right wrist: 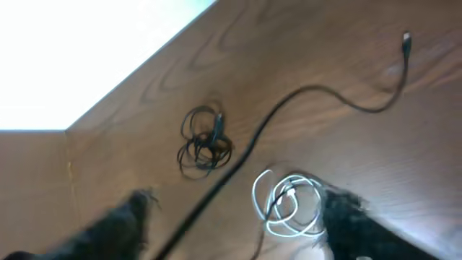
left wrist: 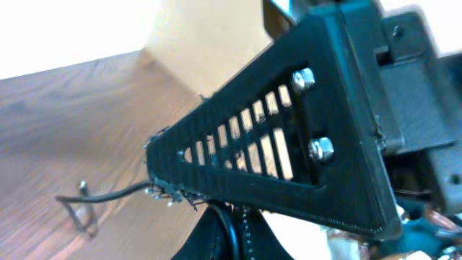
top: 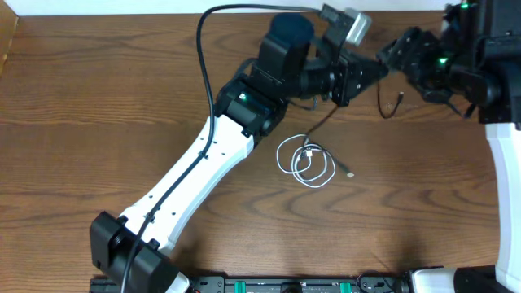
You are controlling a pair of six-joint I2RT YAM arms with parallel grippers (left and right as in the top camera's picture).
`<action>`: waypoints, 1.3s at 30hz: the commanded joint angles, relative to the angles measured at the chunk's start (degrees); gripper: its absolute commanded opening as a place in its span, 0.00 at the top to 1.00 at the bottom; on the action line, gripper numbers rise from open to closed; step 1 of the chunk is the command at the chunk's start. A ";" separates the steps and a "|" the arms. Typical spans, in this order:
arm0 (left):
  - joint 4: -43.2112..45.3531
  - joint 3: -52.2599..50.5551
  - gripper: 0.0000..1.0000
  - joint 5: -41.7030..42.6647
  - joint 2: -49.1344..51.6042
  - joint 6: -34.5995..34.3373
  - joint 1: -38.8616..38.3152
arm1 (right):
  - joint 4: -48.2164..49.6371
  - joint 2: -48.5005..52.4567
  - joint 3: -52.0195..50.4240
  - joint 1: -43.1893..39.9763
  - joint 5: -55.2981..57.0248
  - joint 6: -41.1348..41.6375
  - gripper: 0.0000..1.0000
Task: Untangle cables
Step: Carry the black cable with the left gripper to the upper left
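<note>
Left wrist view is showing your left gripper clamped on a black cable hanging across the white cable coiled on the surface, with the right gripper spread wide, so you are best drawing it slowly away from that coil, watching for dragging.

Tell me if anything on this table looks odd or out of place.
Nothing looks spilled or damaged. One black cable is pinched in the shut left gripper, its end trailing loose, and a second black cable lies tangled near the coiled white cable.
</note>
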 commanded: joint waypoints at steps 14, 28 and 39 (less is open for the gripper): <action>26.51 6.10 0.92 -5.97 -1.33 -19.58 7.56 | -8.15 0.20 -1.55 -5.14 0.92 -6.78 0.01; 20.70 8.22 0.92 -14.64 -1.31 -19.96 19.91 | -9.35 0.20 -1.57 -5.11 1.29 -9.14 0.01; 20.92 8.22 0.93 -10.75 -1.33 -23.65 34.05 | -9.22 0.20 -1.66 -5.11 1.95 -9.97 0.01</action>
